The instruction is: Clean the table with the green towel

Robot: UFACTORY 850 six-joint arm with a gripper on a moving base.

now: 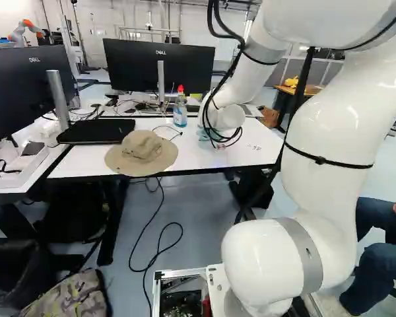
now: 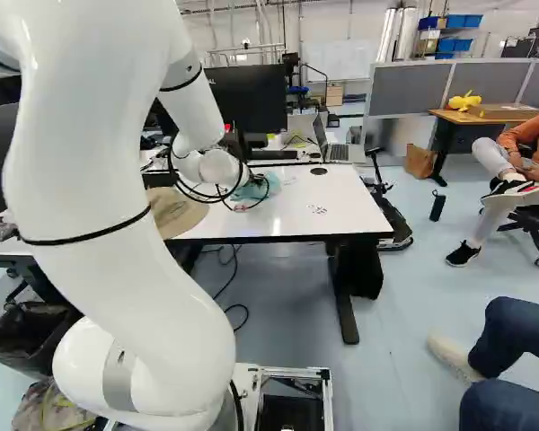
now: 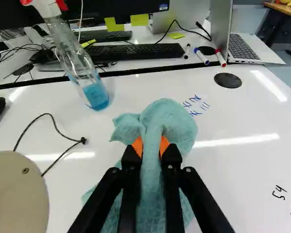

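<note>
Towel [image 3: 172, 116] clenched between both fingers [image 3: 171, 158]; spray bottle [image 3: 82, 65] at their eleven o'clock, sun hat [image 3: 19, 194] at eight.

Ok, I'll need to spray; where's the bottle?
In the left base view, the bottle stands on the table, right of the hat, left of the towel, near its back edge.

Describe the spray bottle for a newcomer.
On the white table, find the tan brimmed hat. Beyond it, near the far edge, stands a clear spray bottle. Blue liquid and a red and white head distinguish it from the blue-green towel in the gripper.
</note>
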